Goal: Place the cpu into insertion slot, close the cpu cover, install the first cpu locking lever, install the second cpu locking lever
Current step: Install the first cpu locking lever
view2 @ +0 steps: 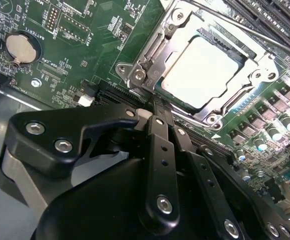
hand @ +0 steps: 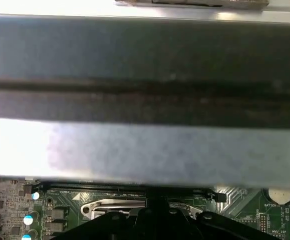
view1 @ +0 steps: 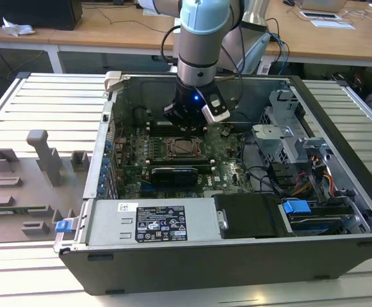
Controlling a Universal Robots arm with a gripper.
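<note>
The open computer case (view1: 339,192) is lying on a slatted table (view1: 45,102). I'm hovering my gripper (view2: 157,117), fingers pressed together and empty, beside the cpu cover (view2: 234,97), which is lying over the cpu (view2: 199,72).

We see the cpu (view2: 199,70), a flat square chip with a pale silver top, lying level in the insertion slot (view2: 172,97). The cpu cover (view2: 154,50), a thin grey metal frame, lies closed around it, framing the chip through its window.
</note>
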